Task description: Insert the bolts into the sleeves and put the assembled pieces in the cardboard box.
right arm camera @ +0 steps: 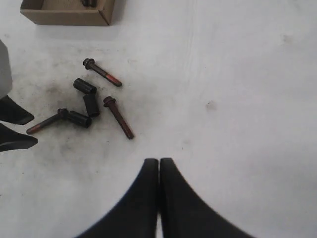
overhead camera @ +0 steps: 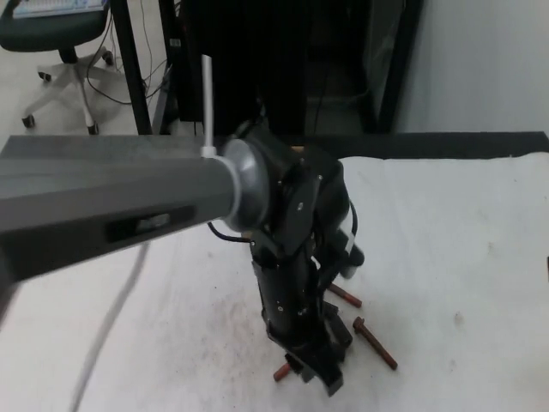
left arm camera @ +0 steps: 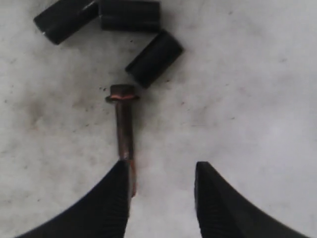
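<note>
In the high view the left gripper (overhead camera: 319, 371) is seen low over the white-covered desk (overhead camera: 463, 257), well away from its far edge and just beside loose bolts (overhead camera: 375, 342). It is judged that these could be swept aside if the gripper is swung sideways at this height.

In the left wrist view the left gripper's jaws are spread open. The nearest bolt (left arm camera: 124, 130) is not centred between them, and its tip lies against one finger (left arm camera: 106, 203). If the jaws are closed from here, the bolt could be nudged, rolled or pinched only at its end. The sleeve (left arm camera: 154, 58) just beside its head could also be knocked. The bolt appears rusty brown with a flanged head. The sleeve is short, black and smooth, and is expected to roll easily.

In the right wrist view the right gripper (right arm camera: 159, 198) is closed on nothing, well apart from the bolts. The cardboard box (right arm camera: 64, 19) is set apart from them too, so a weak grip could be lost during the carry.
</note>
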Controlling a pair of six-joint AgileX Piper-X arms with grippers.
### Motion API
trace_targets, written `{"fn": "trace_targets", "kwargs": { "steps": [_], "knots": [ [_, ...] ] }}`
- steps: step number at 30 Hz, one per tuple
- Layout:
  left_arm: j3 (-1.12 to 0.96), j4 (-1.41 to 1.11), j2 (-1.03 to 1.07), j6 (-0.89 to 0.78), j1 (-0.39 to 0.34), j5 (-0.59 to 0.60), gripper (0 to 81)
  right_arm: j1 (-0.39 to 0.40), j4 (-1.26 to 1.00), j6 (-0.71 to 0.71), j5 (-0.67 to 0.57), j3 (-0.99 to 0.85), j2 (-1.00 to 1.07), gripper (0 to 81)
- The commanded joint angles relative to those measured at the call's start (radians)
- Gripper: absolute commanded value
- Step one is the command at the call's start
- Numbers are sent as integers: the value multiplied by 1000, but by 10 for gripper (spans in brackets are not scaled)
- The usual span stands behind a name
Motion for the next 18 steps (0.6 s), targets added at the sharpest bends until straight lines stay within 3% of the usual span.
{"fn": "trace_targets", "kwargs": {
  "steps": [1, 18],
  "knots": [
    [-27, 18, -3, 14, -5, -45, 393, 2, -15, -2, -14, -2, -9, 6],
    [-35, -80, 17, 14, -5, -73, 393, 2, -45, -2, -14, -2, -9, 6]
  ]
}}
